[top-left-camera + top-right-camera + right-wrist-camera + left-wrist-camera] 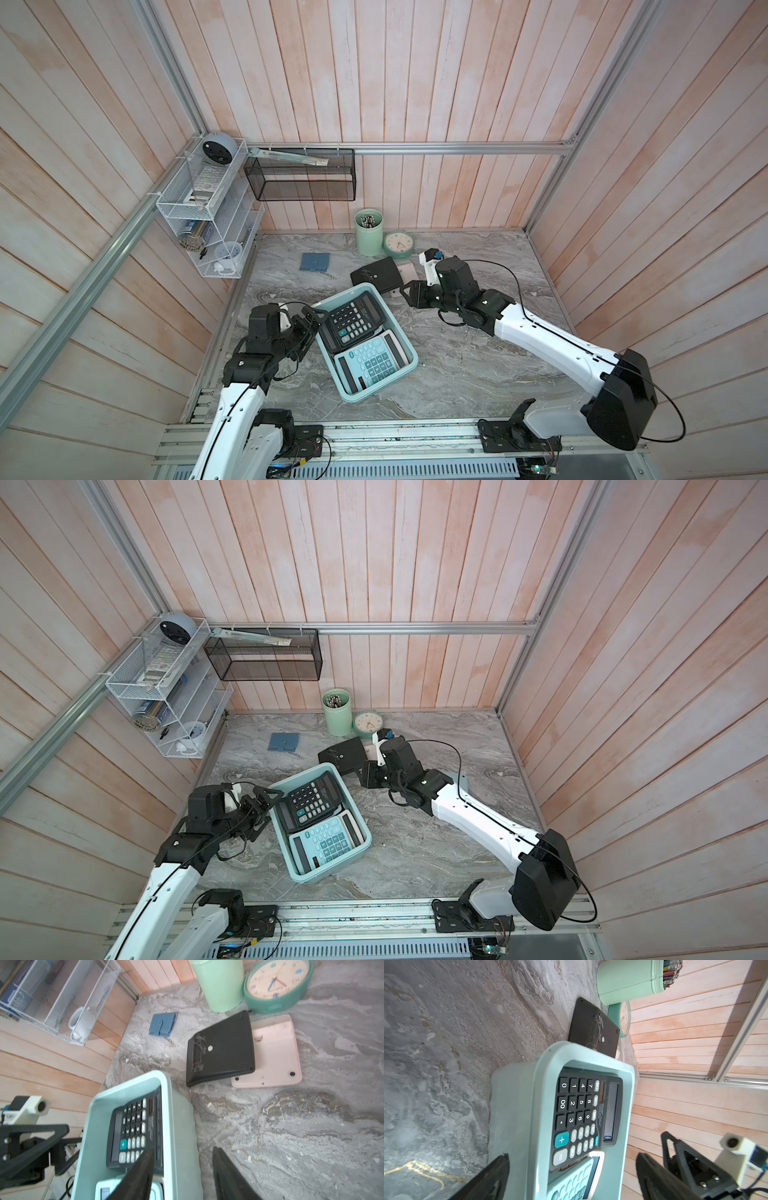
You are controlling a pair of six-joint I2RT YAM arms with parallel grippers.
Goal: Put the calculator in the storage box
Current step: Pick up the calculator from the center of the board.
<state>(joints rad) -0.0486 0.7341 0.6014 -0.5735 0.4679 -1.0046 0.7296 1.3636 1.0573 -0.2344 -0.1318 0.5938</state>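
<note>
Right end effector [184, 1150] parted, empty; face-down black calculator [222, 1049] just ahead, right arm nearer. Left end effector [572, 1159] wide open by storage box [542, 1105].

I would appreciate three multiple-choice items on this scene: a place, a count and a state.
1. Where is the keys-up black calculator? A in the storage box; B in the mesh basket; C beside the clock.
2. How many calculators lie in the storage box? A one; B two; C four or more.
3. How does the pink calculator lie? A keys up; B on edge; C face down.
Answers: 1 A, it rests inside the rim; 2 C, two black ones, an aqua one and a white-framed one show; 3 C, its underside shows.
</note>
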